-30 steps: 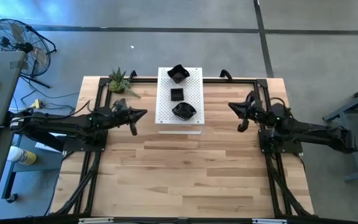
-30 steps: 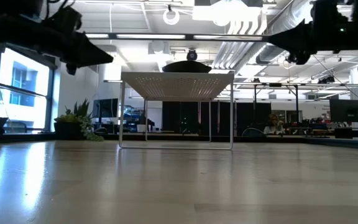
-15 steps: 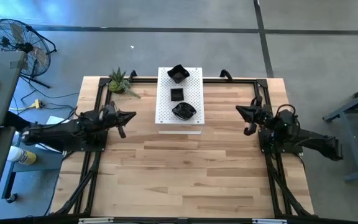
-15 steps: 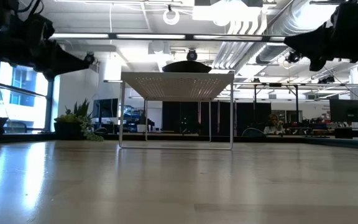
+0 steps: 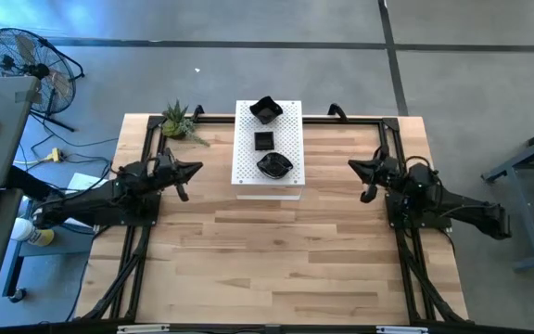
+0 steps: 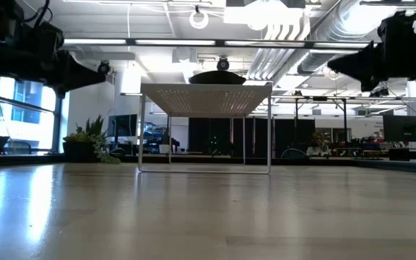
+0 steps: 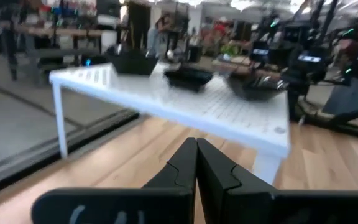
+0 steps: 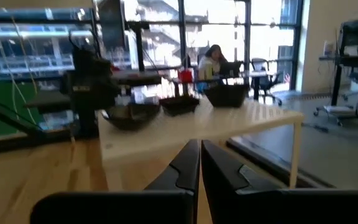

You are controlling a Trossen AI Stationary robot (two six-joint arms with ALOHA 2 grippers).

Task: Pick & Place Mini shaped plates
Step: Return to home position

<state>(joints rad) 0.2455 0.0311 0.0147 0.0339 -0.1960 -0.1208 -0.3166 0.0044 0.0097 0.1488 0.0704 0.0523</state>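
Fan: we are seeing a fan (image 5: 26, 60) standing on the floor beyond the table (image 5: 276, 269), out at about ten o'clock. We are laying the dial on the table as seen from above, with twelve at its far edge.
Plant: a small green plant (image 5: 179, 121) is sitting at the table's eleven o'clock corner.
Left gripper: the left gripper (image 5: 197, 169) is hovering above the wood at about nine o'clock, near the table's side rail, and pointing towards three o'clock. In its wrist view its fingers (image 7: 179, 171) are pressing together with nothing between them.
Shelf: a white perforated shelf (image 5: 269, 188) is standing on thin legs at twelve o'clock, between the two arms.
Plates: the black plates (image 5: 264, 141) are lying on top of the shelf in three spots, in a row running from twelve towards six. We cannot tell how many are lying in each spot.
Right gripper: the right gripper (image 5: 352, 167) is hovering at about three o'clock, well apart from the shelf and pointing towards nine o'clock. Its fingers (image 8: 185, 168) are pressing together and carrying nothing.
Person: a person (image 6: 314, 144) is sitting far back in the room, seen in the low view towards three o'clock.
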